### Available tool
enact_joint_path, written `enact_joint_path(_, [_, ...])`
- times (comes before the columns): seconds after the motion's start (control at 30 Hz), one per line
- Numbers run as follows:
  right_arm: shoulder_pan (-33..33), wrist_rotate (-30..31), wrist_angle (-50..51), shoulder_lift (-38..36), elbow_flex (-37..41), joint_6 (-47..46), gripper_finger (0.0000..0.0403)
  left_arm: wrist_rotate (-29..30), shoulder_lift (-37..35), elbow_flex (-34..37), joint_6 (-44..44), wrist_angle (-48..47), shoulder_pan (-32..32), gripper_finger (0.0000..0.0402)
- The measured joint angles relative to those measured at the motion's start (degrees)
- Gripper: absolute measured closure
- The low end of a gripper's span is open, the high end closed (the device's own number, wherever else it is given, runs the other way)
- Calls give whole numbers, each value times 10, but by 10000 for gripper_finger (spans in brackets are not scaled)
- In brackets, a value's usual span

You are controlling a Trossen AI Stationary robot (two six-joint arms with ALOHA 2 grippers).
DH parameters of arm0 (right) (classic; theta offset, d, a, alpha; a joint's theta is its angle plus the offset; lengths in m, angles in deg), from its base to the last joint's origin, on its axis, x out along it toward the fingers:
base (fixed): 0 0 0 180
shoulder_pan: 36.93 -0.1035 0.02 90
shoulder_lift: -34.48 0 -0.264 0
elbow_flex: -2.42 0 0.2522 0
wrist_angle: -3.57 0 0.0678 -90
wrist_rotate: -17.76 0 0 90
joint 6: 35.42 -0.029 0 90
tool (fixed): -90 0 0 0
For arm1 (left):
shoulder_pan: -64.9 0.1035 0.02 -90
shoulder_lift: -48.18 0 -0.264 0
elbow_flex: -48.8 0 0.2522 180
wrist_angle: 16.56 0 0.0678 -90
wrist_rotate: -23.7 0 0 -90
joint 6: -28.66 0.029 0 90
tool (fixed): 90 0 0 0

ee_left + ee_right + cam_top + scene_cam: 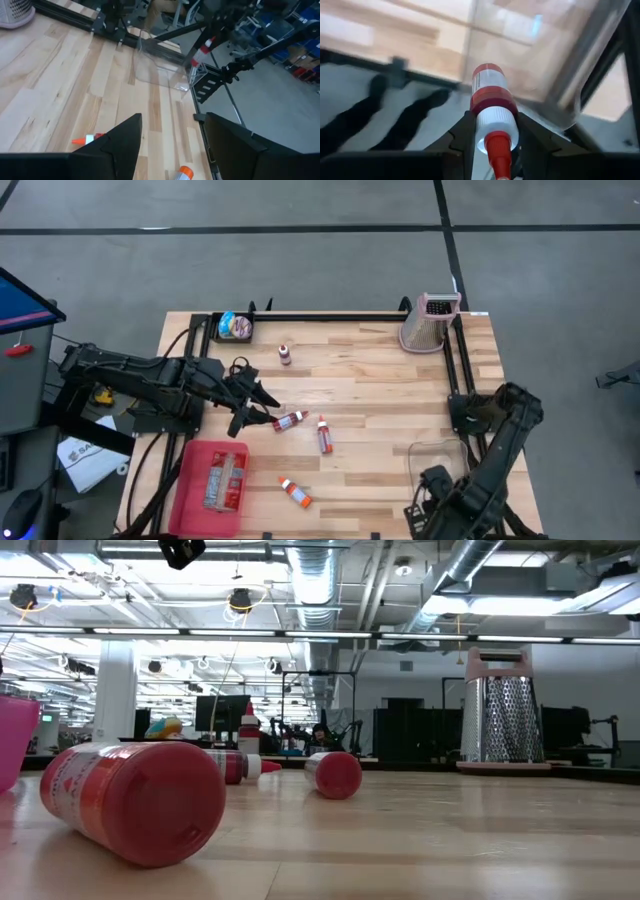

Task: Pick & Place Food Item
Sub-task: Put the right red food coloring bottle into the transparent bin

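Step in hand, by judgement: carry-and-place. Right pincer (490, 142) clamped on small red-and-white squeeze bottle with red nozzle (489, 107), fingers gripping its white shoulder, nozzle pointing back toward wrist. Bottle held at near edge of clear plastic bin (432, 452), just outside its wall. Next move likely needs shift inward over that wall, then release inside. Left pincer (262, 408) fingers apart, empty, across wooden bench (370, 380) from bin, high above the table.
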Motion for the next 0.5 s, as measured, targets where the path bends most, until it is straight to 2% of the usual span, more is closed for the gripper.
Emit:
enact_joint_path(0.2, [-36,-27,4,0,63,2,300,0,0,0,-17,0,0,188])
enact_joint_path(0.5, [-64,-24,-17,0,128,2,300,0,0,0,-38,0,0,188])
